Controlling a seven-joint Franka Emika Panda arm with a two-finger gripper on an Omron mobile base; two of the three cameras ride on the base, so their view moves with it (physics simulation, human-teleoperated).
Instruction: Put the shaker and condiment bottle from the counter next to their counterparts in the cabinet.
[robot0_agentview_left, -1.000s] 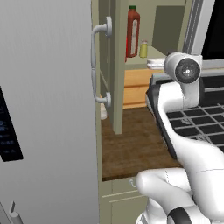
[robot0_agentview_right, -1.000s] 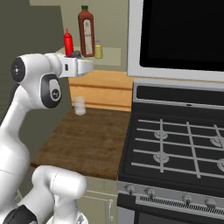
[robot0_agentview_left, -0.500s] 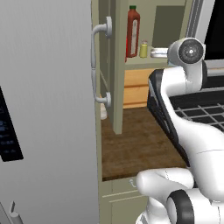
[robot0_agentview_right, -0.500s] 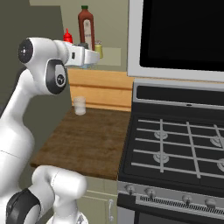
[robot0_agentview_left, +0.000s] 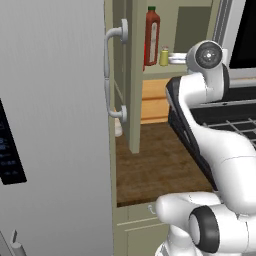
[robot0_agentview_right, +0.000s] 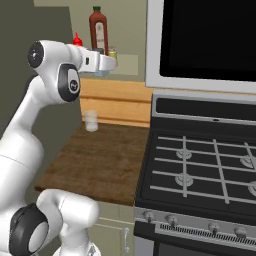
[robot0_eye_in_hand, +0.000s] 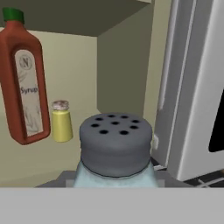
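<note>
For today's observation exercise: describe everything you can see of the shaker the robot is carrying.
The shaker is squat, with a pale blue-grey translucent body and a darker grey round cap pierced by several holes. It stands upright in the shut gripper, raised at the open cabinet, close to the yellow shaker and tall syrup bottle, touching neither.

Shaker (robot0_eye_in_hand: 114, 151) held up at the open cabinet (robot0_agentview_left: 134, 75).
Pale blue-grey body, dark grey holed cap, upright in the gripper (robot0_agentview_right: 102, 64). Ahead of it on the shelf stand the tall dark red bottle (robot0_eye_in_hand: 24, 83) and small yellow shaker (robot0_eye_in_hand: 61, 121); the red squeeze bottle (robot0_agentview_right: 77, 40) stands behind the arm.
</note>
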